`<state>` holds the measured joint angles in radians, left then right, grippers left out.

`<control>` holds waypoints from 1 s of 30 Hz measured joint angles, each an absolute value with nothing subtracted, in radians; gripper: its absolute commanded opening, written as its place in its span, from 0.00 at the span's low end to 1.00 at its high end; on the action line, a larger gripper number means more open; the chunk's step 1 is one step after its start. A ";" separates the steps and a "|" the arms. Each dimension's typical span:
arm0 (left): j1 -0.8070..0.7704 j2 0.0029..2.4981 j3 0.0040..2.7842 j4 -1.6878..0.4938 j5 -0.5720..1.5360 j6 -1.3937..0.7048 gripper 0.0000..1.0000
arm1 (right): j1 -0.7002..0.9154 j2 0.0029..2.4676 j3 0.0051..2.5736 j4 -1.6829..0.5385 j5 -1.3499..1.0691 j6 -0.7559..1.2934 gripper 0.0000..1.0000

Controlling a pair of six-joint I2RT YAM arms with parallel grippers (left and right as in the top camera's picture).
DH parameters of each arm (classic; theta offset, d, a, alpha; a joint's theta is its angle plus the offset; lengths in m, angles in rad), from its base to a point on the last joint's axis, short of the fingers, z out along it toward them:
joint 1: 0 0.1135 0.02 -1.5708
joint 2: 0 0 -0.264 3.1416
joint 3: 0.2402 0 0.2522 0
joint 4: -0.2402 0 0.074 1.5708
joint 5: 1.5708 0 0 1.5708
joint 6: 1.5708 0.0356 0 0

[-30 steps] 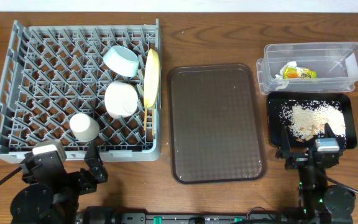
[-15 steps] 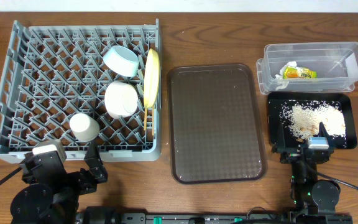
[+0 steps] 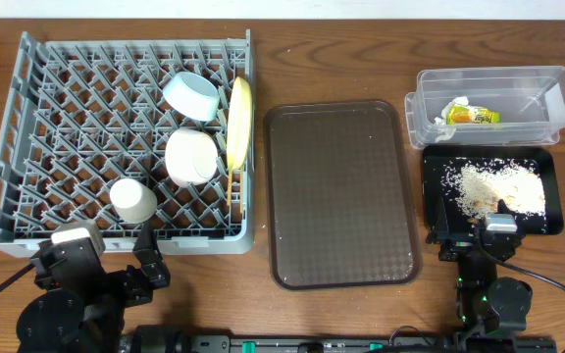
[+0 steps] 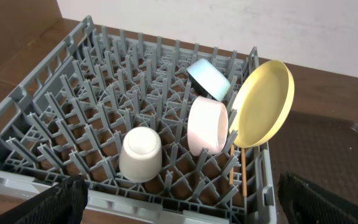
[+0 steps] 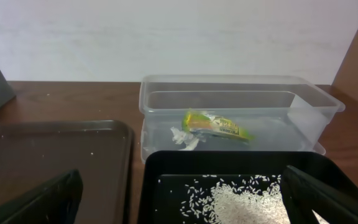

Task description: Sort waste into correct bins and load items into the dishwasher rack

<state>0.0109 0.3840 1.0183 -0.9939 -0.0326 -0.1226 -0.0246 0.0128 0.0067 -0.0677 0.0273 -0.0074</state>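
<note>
The grey dishwasher rack [image 3: 37, 127] [image 4: 73, 93] holds the yellow plate [image 3: 239, 122] [image 4: 263, 102] on edge, the light blue bowl [image 3: 190, 95] [image 4: 208, 78], the pinkish-white bowl [image 3: 190, 156] [image 4: 207, 126], the white cup [image 3: 132, 199] [image 4: 141, 154] upside down, and the wooden chopsticks [image 4: 243, 174]. The snack wrapper [image 3: 471, 114] [image 5: 216, 125] lies in the clear tub [image 3: 557, 93] [image 5: 316, 102]. The rice crumbs [image 3: 493, 189] [image 5: 253, 202] lie in the black tray [image 3: 434, 191] [image 5: 160, 168]. My left gripper [image 3: 101, 263] [image 4: 182, 202] is open and empty at the rack's near edge. My right gripper [image 3: 486, 235] [image 5: 185, 199] is open and empty at the black tray's near edge.
The brown serving tray [image 3: 341, 191] [image 5: 55, 155] lies between the rack and the two bins, with a few stray crumbs on it. A wall runs behind the table's far edge.
My right arm has shifted a little left. The left arm has not moved.
</note>
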 measured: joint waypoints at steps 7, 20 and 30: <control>0.011 0.384 1.018 -0.994 -0.033 -0.122 0.99 | -0.025 0.013 0.007 -0.068 0.027 -0.007 0.99; 0.011 0.384 1.018 -0.994 -0.033 -0.122 0.99 | -0.025 0.013 0.007 -0.068 0.027 -0.007 0.99; 0.011 0.379 0.986 -1.022 -0.053 -0.114 0.99 | -0.025 0.013 0.007 -0.067 0.027 -0.007 0.99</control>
<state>0.0109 0.3786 0.9863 -1.0222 -0.0528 -0.1139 -0.0246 0.0128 0.0067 -0.0673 0.0273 -0.0071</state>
